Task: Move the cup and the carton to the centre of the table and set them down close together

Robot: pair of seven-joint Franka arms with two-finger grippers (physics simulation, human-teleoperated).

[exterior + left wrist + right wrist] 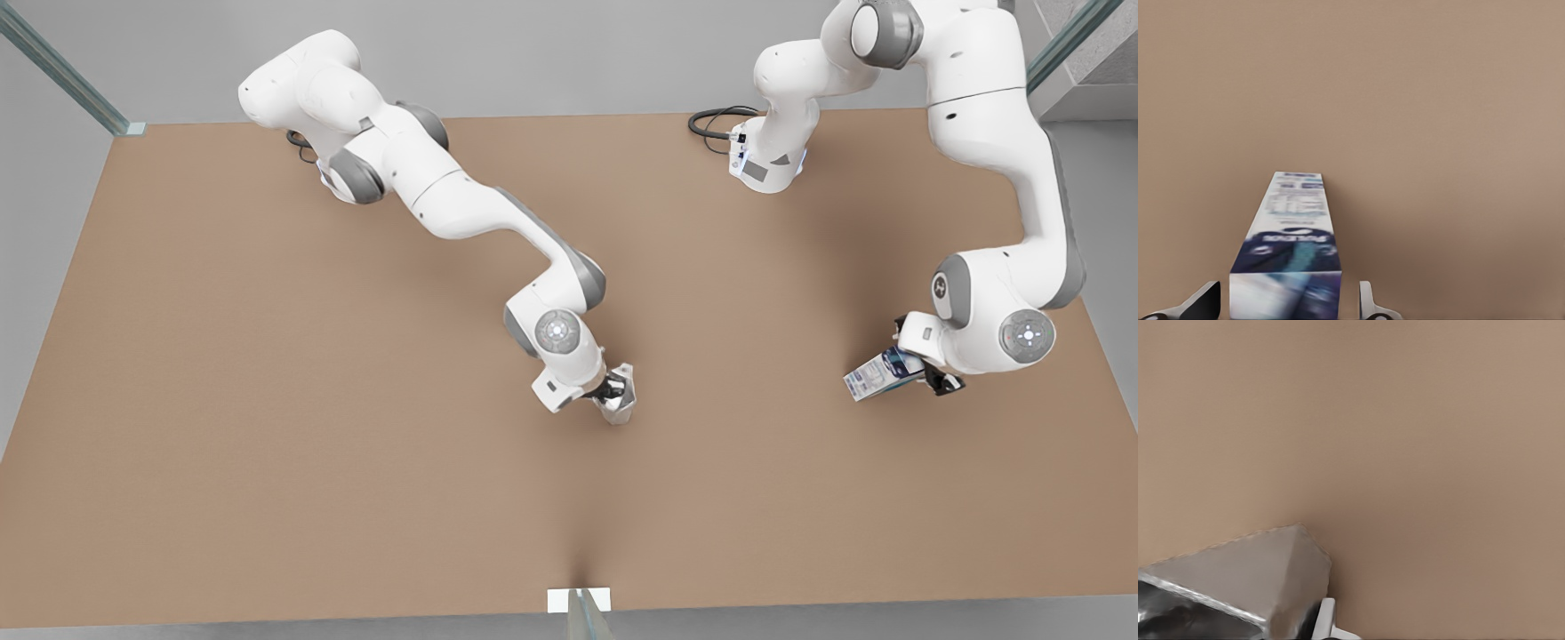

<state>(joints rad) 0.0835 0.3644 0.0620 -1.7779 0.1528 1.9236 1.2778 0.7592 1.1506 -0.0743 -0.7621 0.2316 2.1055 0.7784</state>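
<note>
I have the right gripper point(613, 391) closed on the cup point(620, 397) near table point(267, 400) centre, while the left gripper point(916, 369), fingers flanking the carton point(876, 375), is still open around it.

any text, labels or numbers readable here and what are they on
Nothing can be quoted.
carton, between the left gripper fingers: dark-blue lettering and fine print lines, too blurred to read.
cup, at the right gripper: no text.
table: no text.
</note>
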